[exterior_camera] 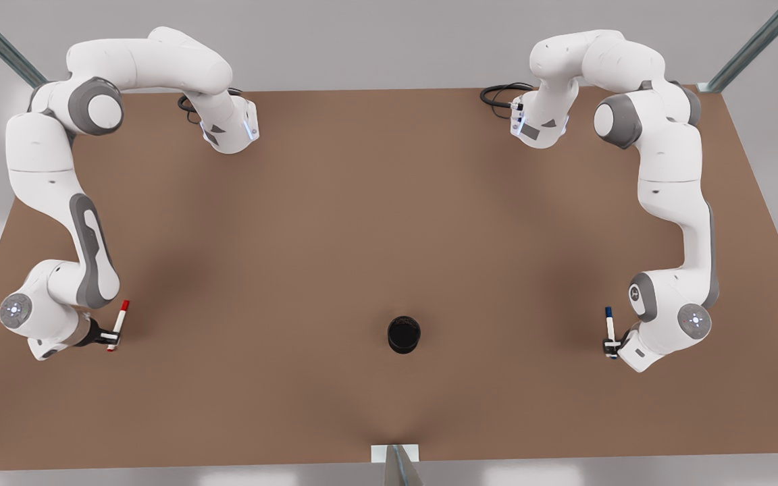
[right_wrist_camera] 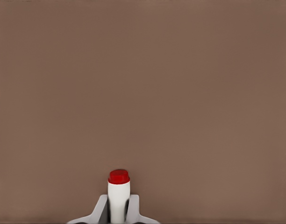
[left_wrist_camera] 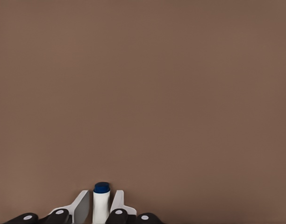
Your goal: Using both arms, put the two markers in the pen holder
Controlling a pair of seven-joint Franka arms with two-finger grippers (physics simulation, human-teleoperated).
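Two markers, one per arm, only the red one gripped; holder waiting between them.

Front view: brown table [exterior_camera: 335, 223]; black holder [exterior_camera: 404, 333] upright near the front edge, well apart from both arms. At this view's left, the right gripper [exterior_camera: 111, 336] clamps the red marker [exterior_camera: 117, 326] low on its barrel; at this view's right, the left gripper [exterior_camera: 610, 345] has its fingers open around the blue marker [exterior_camera: 609, 331].
Left wrist view: left gripper [left_wrist_camera: 100, 211], fingers [left_wrist_camera: 80, 207] open on either side of the blue marker [left_wrist_camera: 101, 201], bare table beyond.
Right wrist view: right gripper [right_wrist_camera: 118, 209] clenched on the red marker [right_wrist_camera: 118, 193].
Handling note, my judgement: carry each marker over the holder, stand it vertical above the rim, let go only once the lower end is inside; bring the arms in one after the other so they don't meet.
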